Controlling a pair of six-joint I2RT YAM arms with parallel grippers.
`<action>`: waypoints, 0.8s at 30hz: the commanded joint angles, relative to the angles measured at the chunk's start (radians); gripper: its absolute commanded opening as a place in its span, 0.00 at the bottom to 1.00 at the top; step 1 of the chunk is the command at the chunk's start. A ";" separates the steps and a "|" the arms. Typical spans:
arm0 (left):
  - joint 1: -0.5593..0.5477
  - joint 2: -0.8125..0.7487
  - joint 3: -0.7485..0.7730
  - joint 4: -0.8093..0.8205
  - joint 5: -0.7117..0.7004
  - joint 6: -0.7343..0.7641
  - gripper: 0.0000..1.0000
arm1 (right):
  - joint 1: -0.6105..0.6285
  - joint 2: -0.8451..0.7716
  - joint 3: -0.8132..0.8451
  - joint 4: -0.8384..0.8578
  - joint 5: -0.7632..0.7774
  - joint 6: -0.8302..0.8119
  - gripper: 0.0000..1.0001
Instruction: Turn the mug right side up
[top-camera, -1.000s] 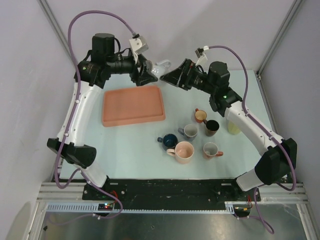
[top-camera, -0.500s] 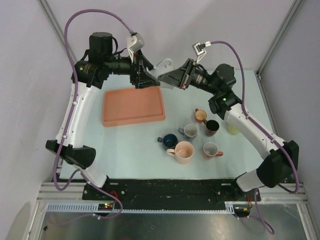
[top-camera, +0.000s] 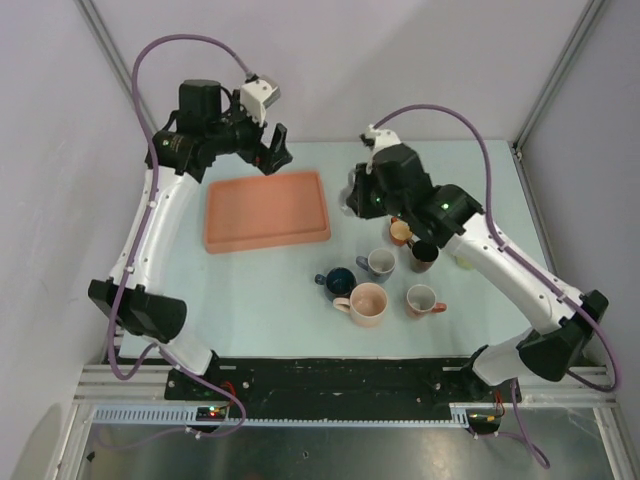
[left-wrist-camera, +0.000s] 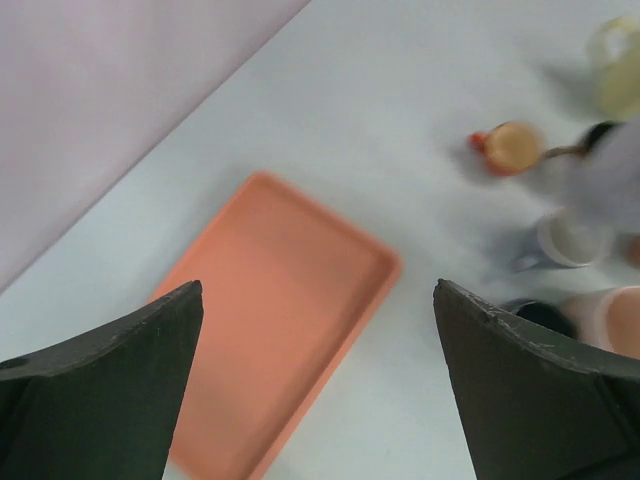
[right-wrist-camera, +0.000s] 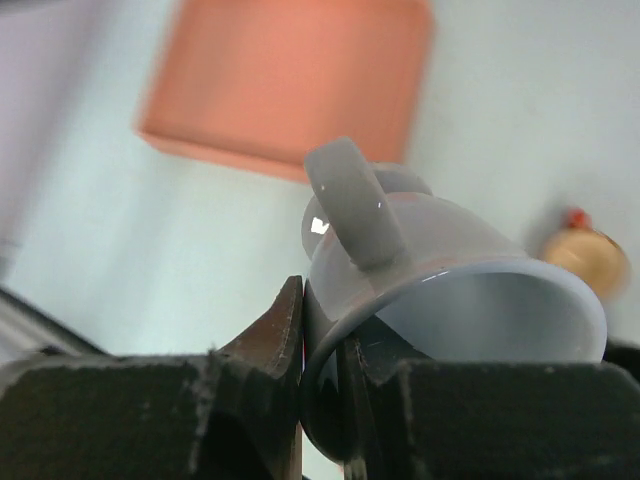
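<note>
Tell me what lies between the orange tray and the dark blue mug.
Only bare table. In the top view, nothing sits between the orange tray and the dark blue mug.

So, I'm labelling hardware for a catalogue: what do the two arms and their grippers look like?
The left arm and right arm have white links, black joints and a purple cable looping off each wrist. The left gripper and right gripper have dark, matte, wedge-shaped fingers. A green light glows on the right arm.

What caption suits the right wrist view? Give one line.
Right gripper pinching the rim of a pale mug, orange tray blurred behind.
</note>
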 joint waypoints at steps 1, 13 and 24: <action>0.006 -0.074 -0.109 0.013 -0.378 0.071 1.00 | 0.042 0.053 0.109 -0.424 0.456 -0.108 0.00; 0.089 -0.115 -0.402 0.032 -0.619 -0.089 1.00 | -0.278 -0.212 -0.320 -0.609 0.390 0.189 0.00; 0.111 -0.153 -0.544 0.115 -0.648 -0.145 1.00 | -0.511 -0.276 -0.668 -0.445 0.288 0.262 0.00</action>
